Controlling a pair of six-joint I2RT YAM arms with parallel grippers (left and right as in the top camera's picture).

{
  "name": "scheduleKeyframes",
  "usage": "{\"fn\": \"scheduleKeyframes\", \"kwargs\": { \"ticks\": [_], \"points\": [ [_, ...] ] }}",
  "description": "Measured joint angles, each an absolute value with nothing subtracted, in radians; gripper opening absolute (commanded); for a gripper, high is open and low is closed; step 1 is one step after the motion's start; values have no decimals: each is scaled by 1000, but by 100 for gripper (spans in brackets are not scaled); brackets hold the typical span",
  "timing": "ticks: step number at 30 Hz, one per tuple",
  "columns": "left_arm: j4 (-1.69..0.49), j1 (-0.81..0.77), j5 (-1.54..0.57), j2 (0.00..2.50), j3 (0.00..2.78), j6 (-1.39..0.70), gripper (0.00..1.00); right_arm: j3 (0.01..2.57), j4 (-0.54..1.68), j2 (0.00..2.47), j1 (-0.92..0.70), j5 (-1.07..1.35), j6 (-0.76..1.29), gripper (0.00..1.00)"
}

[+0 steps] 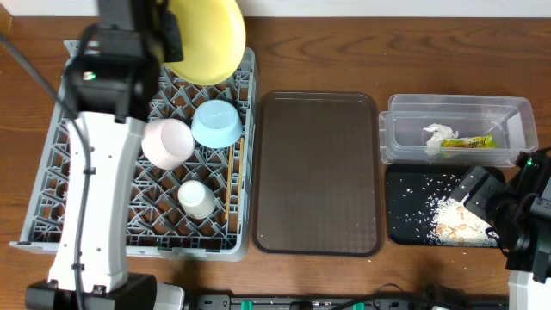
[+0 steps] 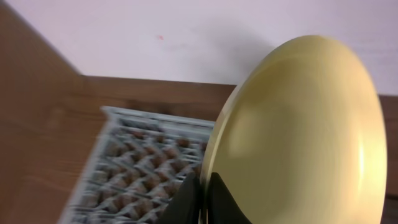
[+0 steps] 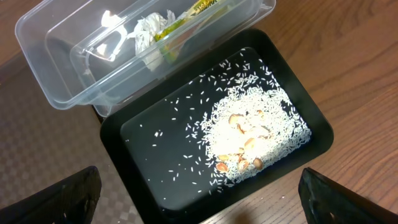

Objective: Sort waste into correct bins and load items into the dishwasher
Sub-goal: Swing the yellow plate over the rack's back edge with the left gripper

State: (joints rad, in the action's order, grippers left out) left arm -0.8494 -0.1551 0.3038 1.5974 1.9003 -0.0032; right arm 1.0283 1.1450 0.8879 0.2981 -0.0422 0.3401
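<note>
My left gripper is shut on the rim of the round yellow plate, held on edge above the far end of the grey dish rack. In the rack sit a pale pink bowl, a light blue bowl, a small white cup and a wooden chopstick. My right gripper hangs open over the near edge of the black tray, which holds a pile of white rice scraps. The clear tub holds the white napkin and the yellow-green wrapper.
A brown serving tray lies between the rack and the two bins. A white wall rises behind the table's far edge. The left arm's white body covers the rack's left half in the overhead view.
</note>
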Motion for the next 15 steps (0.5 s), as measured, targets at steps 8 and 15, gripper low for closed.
{"fn": "scheduleKeyframes", "kwargs": {
  "ticks": [8, 15],
  "points": [
    [-749, -315, 616, 1639, 1814, 51, 7, 1028, 1145, 888, 298, -42, 340, 99],
    [-690, -353, 793, 1751, 1752, 79, 7, 1028, 1145, 888, 298, -42, 340, 99]
  ]
}}
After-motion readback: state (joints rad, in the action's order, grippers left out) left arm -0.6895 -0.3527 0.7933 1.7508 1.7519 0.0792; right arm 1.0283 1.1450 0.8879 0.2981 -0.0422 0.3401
